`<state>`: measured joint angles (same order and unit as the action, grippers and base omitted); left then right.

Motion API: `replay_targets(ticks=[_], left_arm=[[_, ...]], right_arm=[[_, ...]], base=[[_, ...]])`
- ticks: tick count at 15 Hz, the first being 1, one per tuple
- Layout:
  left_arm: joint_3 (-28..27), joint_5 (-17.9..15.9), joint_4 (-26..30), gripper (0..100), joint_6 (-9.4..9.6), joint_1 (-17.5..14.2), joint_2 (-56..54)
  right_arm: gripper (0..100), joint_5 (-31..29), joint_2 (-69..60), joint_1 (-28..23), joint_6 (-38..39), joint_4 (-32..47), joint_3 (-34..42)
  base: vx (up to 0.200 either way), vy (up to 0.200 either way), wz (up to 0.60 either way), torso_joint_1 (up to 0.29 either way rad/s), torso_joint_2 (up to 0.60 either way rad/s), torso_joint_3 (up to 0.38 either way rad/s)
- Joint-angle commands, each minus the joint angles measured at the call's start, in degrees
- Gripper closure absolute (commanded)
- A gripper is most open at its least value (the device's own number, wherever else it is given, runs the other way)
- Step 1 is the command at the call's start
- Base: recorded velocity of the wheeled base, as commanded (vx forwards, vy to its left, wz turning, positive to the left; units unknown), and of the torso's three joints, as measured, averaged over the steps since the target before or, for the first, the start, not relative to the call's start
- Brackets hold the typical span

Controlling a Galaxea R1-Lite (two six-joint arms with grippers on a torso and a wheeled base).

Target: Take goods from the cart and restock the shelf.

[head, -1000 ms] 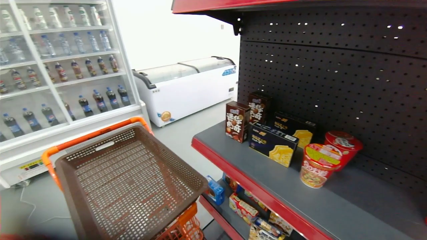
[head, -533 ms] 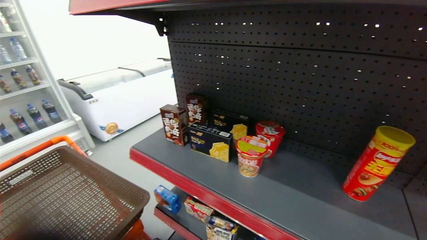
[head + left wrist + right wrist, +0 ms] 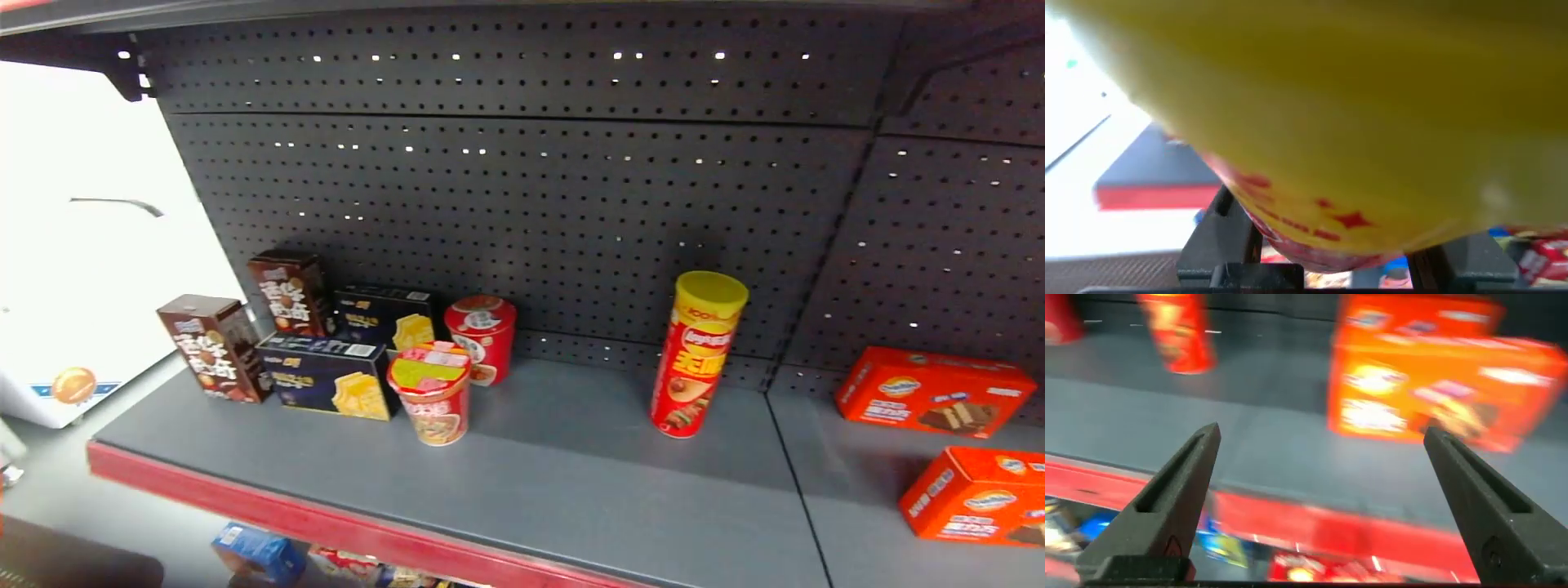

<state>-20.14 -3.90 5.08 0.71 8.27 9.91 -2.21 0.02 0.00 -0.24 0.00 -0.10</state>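
A red can with a yellow lid (image 3: 1323, 106) sits pressed close to the left wrist camera, and my left gripper (image 3: 1327, 249) is shut on it, dark fingers on either side. My right gripper (image 3: 1321, 433) stands open, facing the shelf's red front edge, with an orange box (image 3: 1437, 371) beyond it. The grey shelf (image 3: 531, 482) carries brown boxes (image 3: 214, 347), dark blue boxes (image 3: 326, 376), two noodle cups (image 3: 433, 392), an upright red chip can (image 3: 698, 355) and two orange boxes (image 3: 931, 388).
A black pegboard (image 3: 522, 204) backs the shelf. A white chest freezer (image 3: 73, 327) stands at the far left. A lower shelf with small packs (image 3: 257, 551) shows under the red edge. Bare shelf room lies between the noodle cups and the chip can.
The head camera has swung to the right: the brown cart basket and the drinks cooler have nearly left the picture, and the chip can and orange boxes have come in. The shelf goods stand unmoved.
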Motion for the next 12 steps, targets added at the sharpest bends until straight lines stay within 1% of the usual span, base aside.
replay_targets(ticks=[1,3,9,10,12], left_arm=[[0.0,0.0,0.0,100,-0.09,0.0,-0.4],[0.0,0.0,0.0,100,0.00,0.1,-0.6],[-0.1,0.1,0.0,100,-0.36,-0.1,-0.8],[-0.2,0.6,0.1,100,-0.36,-0.1,-0.7],[-0.1,1.9,0.1,100,-0.71,0.1,-0.8]], right_arm=[[0,0.0,0.0,0.0,0.0,0.0,0.0],[0,0.0,0.0,0.0,0.1,0.0,0.0],[0,0.5,0.0,0.1,-0.4,0.1,0.0],[0,1.1,0.0,0.1,-0.7,0.1,0.0],[0,-0.3,0.4,-0.2,-1.0,0.3,-0.2]], base=[[0.000,0.000,-0.60,0.002,0.00,0.012],[0.000,0.000,-0.60,0.005,0.00,0.005],[0.000,0.000,0.00,0.000,0.00,0.000],[0.000,0.000,0.00,0.000,0.00,0.000],[0.000,0.000,0.00,0.000,0.00,0.000]])
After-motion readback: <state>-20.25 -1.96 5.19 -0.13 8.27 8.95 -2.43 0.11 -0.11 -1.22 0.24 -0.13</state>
